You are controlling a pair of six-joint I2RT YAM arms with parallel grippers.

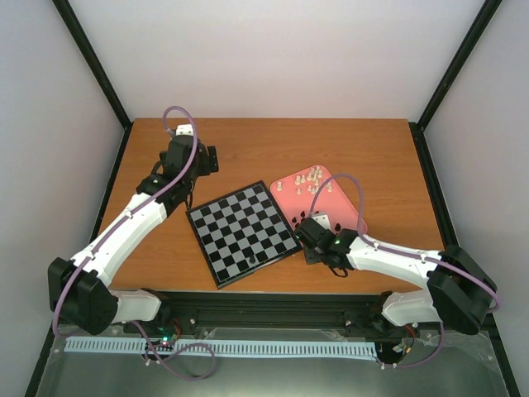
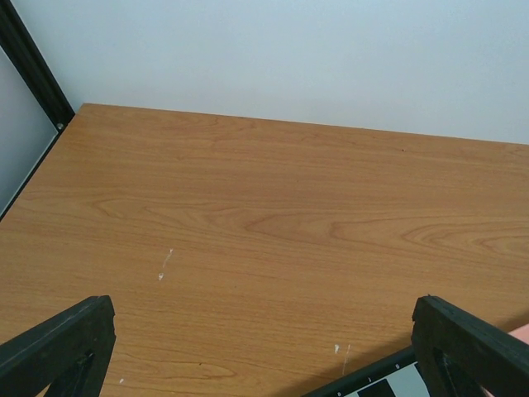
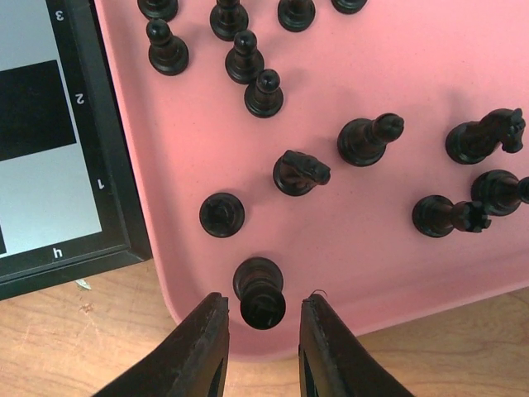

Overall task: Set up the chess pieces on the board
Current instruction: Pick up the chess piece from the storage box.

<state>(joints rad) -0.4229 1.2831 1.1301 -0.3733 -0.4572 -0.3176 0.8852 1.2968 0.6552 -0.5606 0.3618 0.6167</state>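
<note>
Closest in, the right end effector (image 3: 263, 343) points down at the near end of a pink tray (image 3: 388, 74). Its two fingers (image 3: 207, 351) are spread, one on each side of a black piece (image 3: 259, 294) standing right at their tips. A sliver of gap shows on both sides, so the piece is straddled, not pinched.

Thirteen other black pieces (image 3: 300, 172) are scattered over the tray beyond it, making fourteen in that wrist view; all stand upright and four are cut off by the top edge. A cluster of cream pieces (image 1: 312, 176) sits at the tray's far end, too small for me to count.

The board (image 1: 244, 231) lies turned at an angle near the middle of the desk's (image 2: 264, 207) near edge. The tray is tight against its right side. One lone black figure (image 1: 249, 259) stands on the board close to its near border.

The left end effector (image 2: 263, 331) hangs over bare wood toward the far left corner of the desk, fingers wide apart with nothing between them. It is well apart from the tray, and only a corner of the board shows at the bottom of its view.
</note>
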